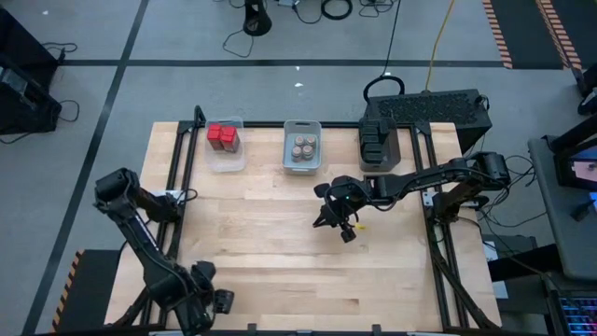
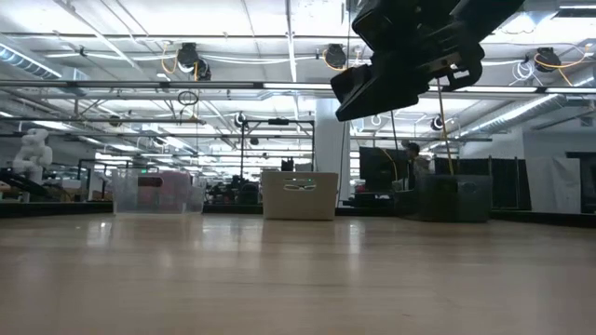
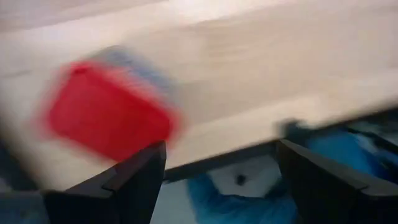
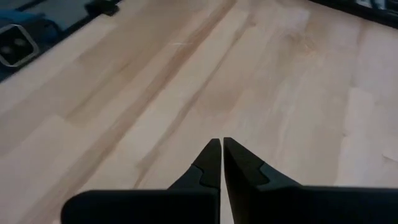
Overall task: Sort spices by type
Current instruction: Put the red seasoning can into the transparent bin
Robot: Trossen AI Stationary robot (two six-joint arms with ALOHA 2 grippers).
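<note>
The spices lie sorted in three bins at the table's far edge: red blocks in a clear bin, round brownish-topped jars in a grey bin, dark grey blocks in a dark bin. My left gripper is at the near left corner, open, with nothing between its fingers. Beyond the fingers a blurred red boxy thing rests on the wood; the arm hides it from above. My right gripper hangs shut above the table's middle right, holding nothing.
Bare wood spreads between the two grippers and in front of the bins. A black frame rail runs along the table's left side and another along its right. The table's edge lies close under my left gripper.
</note>
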